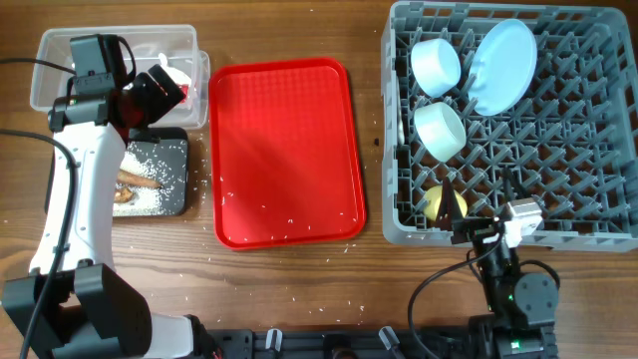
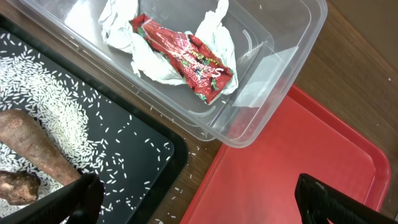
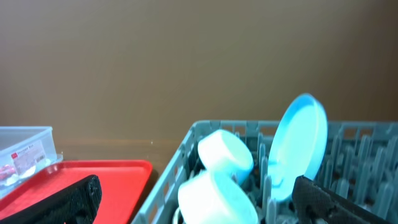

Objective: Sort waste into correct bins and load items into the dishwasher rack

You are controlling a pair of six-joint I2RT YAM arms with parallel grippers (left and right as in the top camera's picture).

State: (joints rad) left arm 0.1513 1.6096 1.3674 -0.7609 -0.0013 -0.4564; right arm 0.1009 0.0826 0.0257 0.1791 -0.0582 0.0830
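The clear tub (image 2: 273, 56) holds the red wrapper (image 2: 186, 59) and crumpled tissue (image 2: 149, 62). The black tray (image 2: 155, 149) holds rice grains (image 2: 56, 112), the brown stick (image 2: 37, 149) and a brown lump (image 2: 15, 186). My left gripper (image 2: 199, 205) is open and empty, above the front edge of the clear tub; it also shows in the overhead view (image 1: 169, 92). The rack (image 1: 598, 224) holds the blue plate (image 1: 503, 65), two pale bowls (image 1: 436, 66) (image 1: 440, 130) and the yellow cup (image 1: 434, 204). My right gripper (image 1: 481, 199) is open and empty over the rack's front edge.
The flat red serving tray (image 1: 289, 150) lies between the bins and the rack, with a few stray rice grains on it and on the wood beside it. The left arm reaches over the black tray (image 1: 179, 199). Cables lie along the table's front edge.
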